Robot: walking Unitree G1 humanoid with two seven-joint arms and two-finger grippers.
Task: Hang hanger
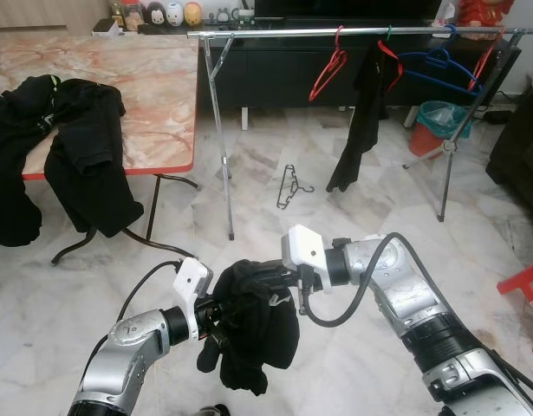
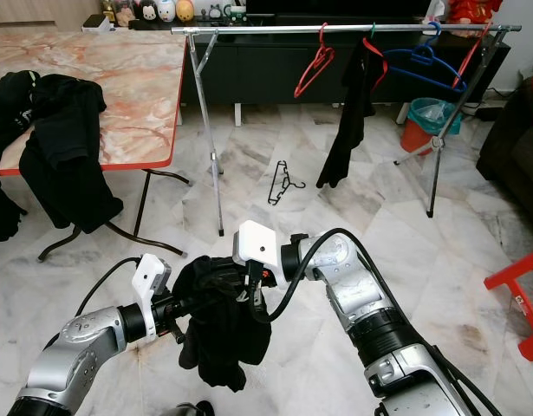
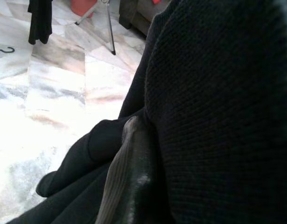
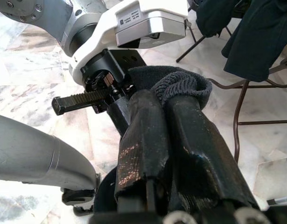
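A black knit garment (image 1: 253, 334) hangs bunched between my two grippers, low in front of me above the marble floor. My right gripper (image 4: 164, 95) is shut on a ribbed edge of the garment. My left gripper (image 1: 217, 324) is on the garment's other side, with one finger (image 3: 124, 177) pressed into the cloth. A black hanger (image 1: 289, 186) lies on the floor under the metal clothes rack (image 1: 335, 33). On the rack's rail hang a red hanger (image 1: 329, 74), a blue hanger (image 1: 439, 65) and a dark garment (image 1: 357, 121).
A marble-top table (image 1: 153, 104) stands at the left with black clothes (image 1: 84, 147) draped over its edge. A teal and orange bin (image 1: 439, 126) sits behind the rack's right leg. A red stool (image 1: 526, 290) is at the far right.
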